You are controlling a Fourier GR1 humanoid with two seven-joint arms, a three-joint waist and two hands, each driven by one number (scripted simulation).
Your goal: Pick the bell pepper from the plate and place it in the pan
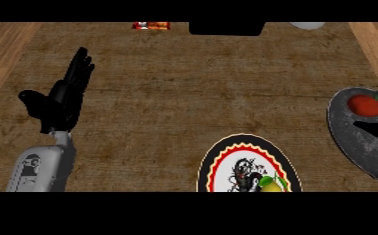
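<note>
Plate nearest, bottom edge | yellow-green lemon at its lower right rim | pan right, red item inside | left hand resting, fingers straight, holds nothing | right hand's fingertip over the pan: pepper is already in, you draw the hand away next.

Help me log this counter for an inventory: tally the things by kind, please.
Plates: 1, patterned plate
Pans: 1, grey pan
Red items in pan: 1
Yellow-green items on plate: 1
Robot hands in view: 2, left hand and part of the right
Total listed: 6

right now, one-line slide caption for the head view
Left hand rests open; patterned plate at bottom edge, red item in pan at right.
</note>
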